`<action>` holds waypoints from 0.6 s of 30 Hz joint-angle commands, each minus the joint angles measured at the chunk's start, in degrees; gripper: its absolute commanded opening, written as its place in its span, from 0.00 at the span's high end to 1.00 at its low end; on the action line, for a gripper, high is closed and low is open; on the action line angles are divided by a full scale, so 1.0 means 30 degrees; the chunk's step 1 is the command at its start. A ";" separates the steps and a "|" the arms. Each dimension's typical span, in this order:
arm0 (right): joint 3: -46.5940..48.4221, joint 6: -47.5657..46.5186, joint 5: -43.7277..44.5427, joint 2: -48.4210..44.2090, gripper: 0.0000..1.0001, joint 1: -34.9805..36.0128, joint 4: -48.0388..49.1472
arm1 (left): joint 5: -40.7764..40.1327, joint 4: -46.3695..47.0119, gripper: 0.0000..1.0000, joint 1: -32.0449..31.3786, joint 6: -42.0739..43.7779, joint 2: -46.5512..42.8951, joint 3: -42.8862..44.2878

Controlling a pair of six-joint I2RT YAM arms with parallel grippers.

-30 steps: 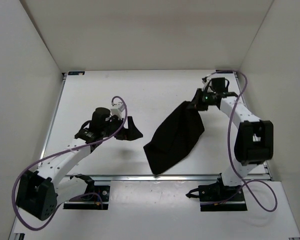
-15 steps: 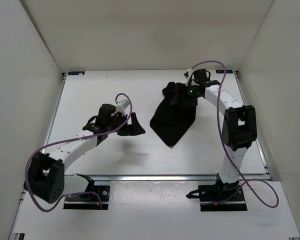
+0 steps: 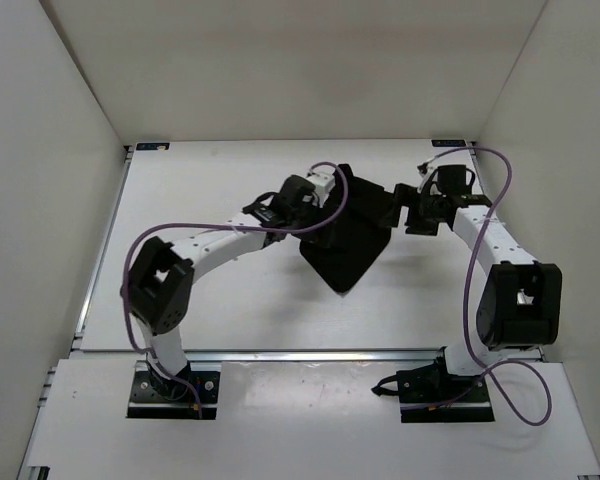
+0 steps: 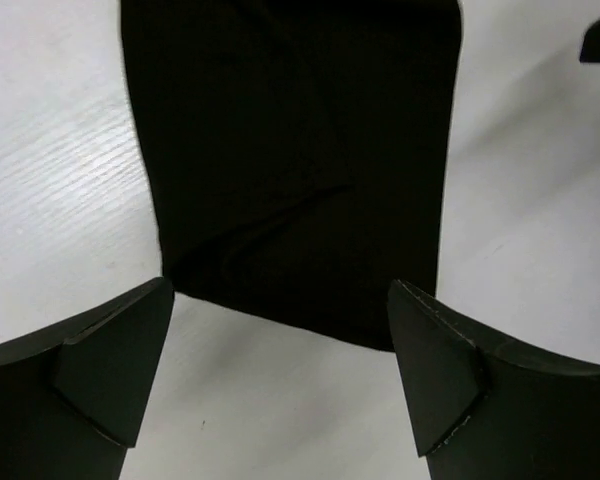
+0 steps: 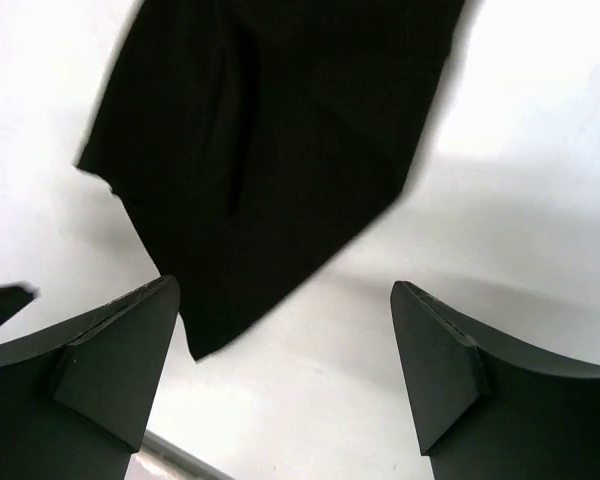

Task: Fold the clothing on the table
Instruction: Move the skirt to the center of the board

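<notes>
Clothing (image 3: 348, 245): dark wedge lying on the table (image 3: 200, 200), slightly toward 3 o'clock of centre, its point at 6 o'clock.
Left gripper (image 4: 278, 345): wide and empty, newly swung over the clothing's 10 o'clock edge.
Right gripper (image 5: 280, 370): just released, wide, at 2 o'clock.
Meaning: one fold looks laid; the left gripper probably takes the next.

Your top camera sits high behind both arm bases (image 3: 170, 385), looking down on the whole table (image 3: 230, 310). Your left wrist camera looks down, close, past its own fingers (image 4: 90, 380) at the cloth (image 4: 300, 170); right wrist does likewise from the other side. All three views share that cloth.
</notes>
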 commanded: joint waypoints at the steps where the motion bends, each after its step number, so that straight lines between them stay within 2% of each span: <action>1: -0.1135 -0.0266 -0.0099 -0.1111 0.16 -0.0054 0.0815 | -0.3428 -0.2277 0.02 -0.1384 0.1810 0.2105 0.2434; 5: -0.2162 -0.0210 -0.0304 -0.2023 0.16 -0.1459 0.0934 | -0.3839 -0.2456 0.07 -0.1707 0.0725 0.3781 0.3905; 10: -0.3013 0.0200 -0.0158 -0.3047 0.16 -0.2542 0.0410 | -0.5243 -0.2395 0.08 -0.2498 0.1515 0.5654 0.5865; 13: -0.3482 -0.0090 -0.0423 -0.3602 0.16 -0.2720 0.0583 | -0.5103 -0.2603 0.08 -0.2879 0.1516 0.7089 0.7154; 18: -0.4358 0.0374 -0.0097 -0.4160 0.17 -0.2749 0.0581 | -0.4484 -0.2194 0.11 -0.3171 0.0873 0.7503 0.7072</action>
